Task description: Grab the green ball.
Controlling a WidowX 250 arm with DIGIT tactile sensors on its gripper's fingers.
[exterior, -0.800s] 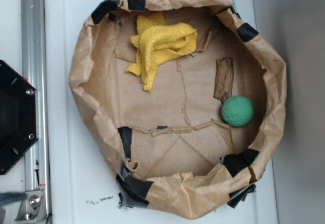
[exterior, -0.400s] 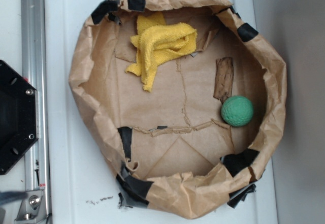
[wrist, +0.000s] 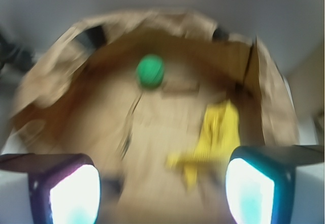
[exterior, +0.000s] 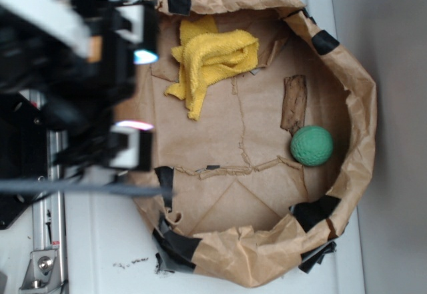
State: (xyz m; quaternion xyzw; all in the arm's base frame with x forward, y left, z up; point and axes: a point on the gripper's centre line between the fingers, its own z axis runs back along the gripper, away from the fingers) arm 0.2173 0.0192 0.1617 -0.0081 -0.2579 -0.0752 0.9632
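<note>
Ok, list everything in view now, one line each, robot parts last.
Green ball: one, green, on the bin floor by the right wall, beside the wood piece.
Yellow cloth: one, yellow, crumpled, upper part of the bin floor.
Wood piece: one, dark brown, flat on the floor just above the ball.
Paper bin: one, brown with black tape patches, rolled walls, on the white surface.
White surface: one, white, under the bin.
Metal rail: one, silver, left edge.
Gripper: one, black, jaws open and empty, over the bin's left rim.
</note>
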